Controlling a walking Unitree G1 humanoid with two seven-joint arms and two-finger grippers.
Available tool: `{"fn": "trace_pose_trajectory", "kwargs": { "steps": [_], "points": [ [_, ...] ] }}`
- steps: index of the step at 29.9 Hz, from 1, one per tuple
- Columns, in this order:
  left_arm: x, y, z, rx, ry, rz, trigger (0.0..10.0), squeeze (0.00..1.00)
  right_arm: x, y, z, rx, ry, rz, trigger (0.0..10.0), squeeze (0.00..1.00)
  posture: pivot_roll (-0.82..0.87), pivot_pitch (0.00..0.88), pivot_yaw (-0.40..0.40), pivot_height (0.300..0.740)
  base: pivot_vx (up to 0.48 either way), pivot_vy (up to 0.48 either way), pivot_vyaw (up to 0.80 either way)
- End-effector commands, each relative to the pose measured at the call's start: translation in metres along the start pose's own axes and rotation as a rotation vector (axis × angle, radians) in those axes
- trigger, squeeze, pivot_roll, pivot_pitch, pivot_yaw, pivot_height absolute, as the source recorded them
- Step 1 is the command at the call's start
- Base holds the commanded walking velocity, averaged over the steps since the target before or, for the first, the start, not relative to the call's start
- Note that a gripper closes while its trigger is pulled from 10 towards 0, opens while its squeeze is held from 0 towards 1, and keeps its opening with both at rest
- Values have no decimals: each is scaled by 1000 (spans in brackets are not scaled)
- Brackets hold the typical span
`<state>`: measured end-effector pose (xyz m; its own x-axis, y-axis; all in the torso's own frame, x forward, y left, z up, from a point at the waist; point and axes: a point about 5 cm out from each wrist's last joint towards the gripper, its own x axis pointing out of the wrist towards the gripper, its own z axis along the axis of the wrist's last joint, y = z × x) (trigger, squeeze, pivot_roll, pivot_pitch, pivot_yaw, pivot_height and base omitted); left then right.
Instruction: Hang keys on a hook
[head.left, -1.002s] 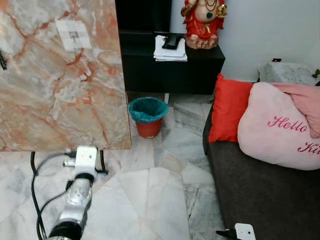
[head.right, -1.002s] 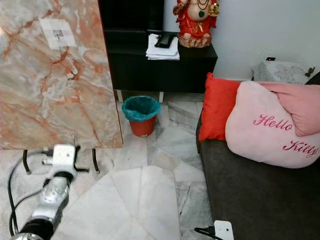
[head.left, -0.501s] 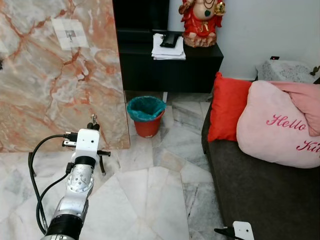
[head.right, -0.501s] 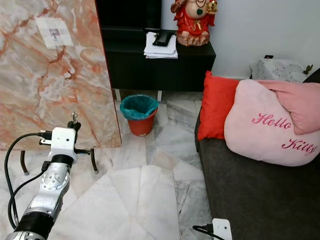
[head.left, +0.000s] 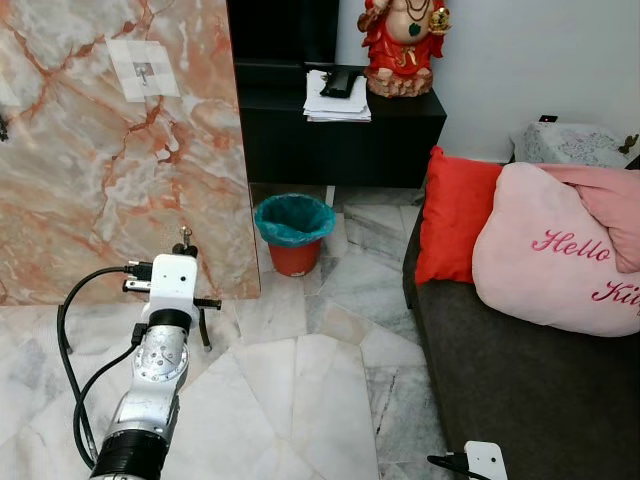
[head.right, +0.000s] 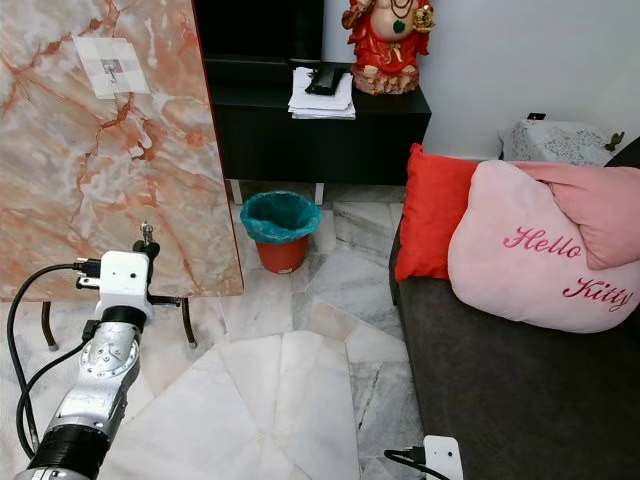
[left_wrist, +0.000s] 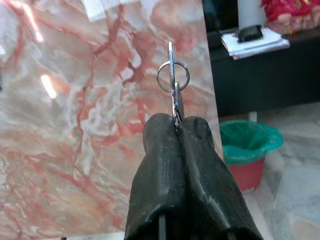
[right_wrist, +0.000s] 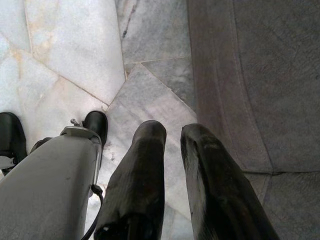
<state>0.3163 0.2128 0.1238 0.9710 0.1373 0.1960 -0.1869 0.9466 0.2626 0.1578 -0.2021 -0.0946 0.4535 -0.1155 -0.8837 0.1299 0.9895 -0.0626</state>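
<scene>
My left gripper (left_wrist: 176, 122) is shut on a set of keys (left_wrist: 173, 77); the silver ring and a key blade stick out past the black fingertips. In the eye views the left arm reaches forward, holding the keys (head.left: 185, 237) up before the lower part of an upright marble-patterned board (head.left: 120, 150). A small hook on a white patch (head.left: 144, 70) sits high on that board, well above the keys. My right gripper (right_wrist: 172, 132) hangs low over the floor beside the sofa, open with nothing between its fingers.
The board stands on black legs (head.left: 204, 325) on a marble floor. Beyond are a red bin with a teal liner (head.left: 295, 232) and a black cabinet (head.left: 345, 135) with papers and a red statue. A dark sofa (head.left: 520, 380) with red and pink cushions is at the right.
My left arm has risen and stretched toward the board, bringing the keys into sight above the wrist. In the last half second it has barely moved.
</scene>
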Motion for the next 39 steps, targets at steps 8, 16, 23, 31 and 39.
{"fn": "trace_pose_trajectory", "kwargs": {
  "steps": [8,16,23,31,39],
  "points": [
    [2,7,4,-18,4,30,10000,0,0,-2,3,-46,-24,-11,10000,0,98,66,-86,740,30,0,366],
    [3,7,6,-22,1,33,10000,0,0,0,2,-29,-18,1,10000,0,100,68,-87,740,253,0,66],
    [3,7,8,-24,-4,31,10000,0,0,0,3,-73,-24,-3,10000,0,101,68,-87,740,306,0,229],
    [6,8,12,-26,-16,31,10000,0,0,-1,2,-33,-25,-7,10000,0,101,67,-86,740,322,0,327],
    [7,7,13,-30,-21,30,10000,0,0,0,3,-36,-26,-2,10000,0,103,68,-88,740,323,0,0]
  ]
}}
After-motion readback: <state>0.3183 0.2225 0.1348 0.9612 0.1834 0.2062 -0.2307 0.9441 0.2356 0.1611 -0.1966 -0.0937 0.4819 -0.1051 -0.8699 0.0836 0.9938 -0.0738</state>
